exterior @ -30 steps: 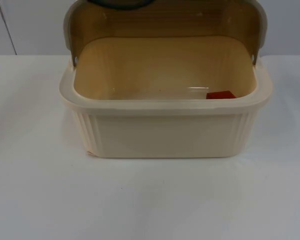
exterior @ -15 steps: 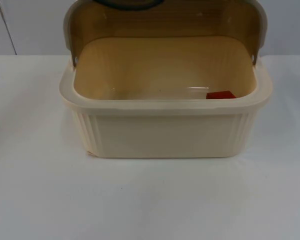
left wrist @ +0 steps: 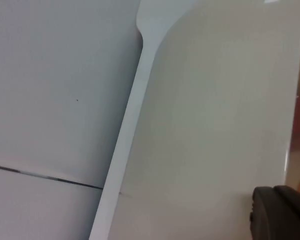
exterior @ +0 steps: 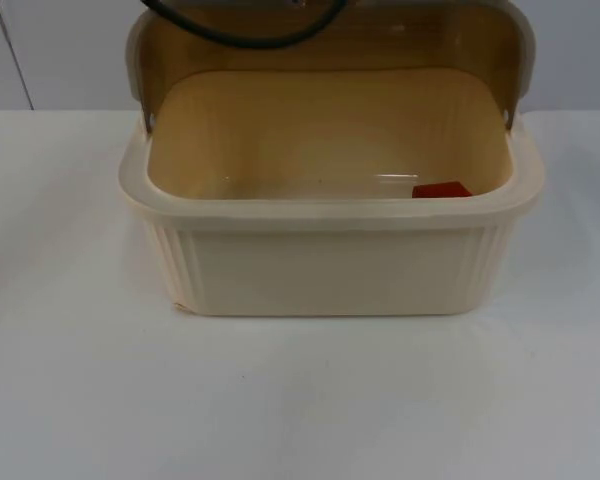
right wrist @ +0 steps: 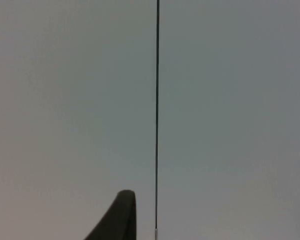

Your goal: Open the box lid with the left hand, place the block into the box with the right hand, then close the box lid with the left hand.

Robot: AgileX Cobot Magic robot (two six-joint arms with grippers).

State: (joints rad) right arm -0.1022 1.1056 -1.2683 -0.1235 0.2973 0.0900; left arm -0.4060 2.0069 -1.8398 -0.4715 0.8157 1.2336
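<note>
Cream box (exterior: 330,265), lid (exterior: 330,40) raised upright, holds red block (exterior: 441,189) inside.

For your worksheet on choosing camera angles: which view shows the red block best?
The top view: the red block lies on the floor of the open box, near its right front corner. The left wrist view faces the lid's pale surface; the right wrist view faces the grey wall.

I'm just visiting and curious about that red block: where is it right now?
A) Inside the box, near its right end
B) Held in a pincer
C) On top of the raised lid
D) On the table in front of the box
A: the red block lies on the floor inside the cream box, near its right end, with the lid standing open behind.
</note>
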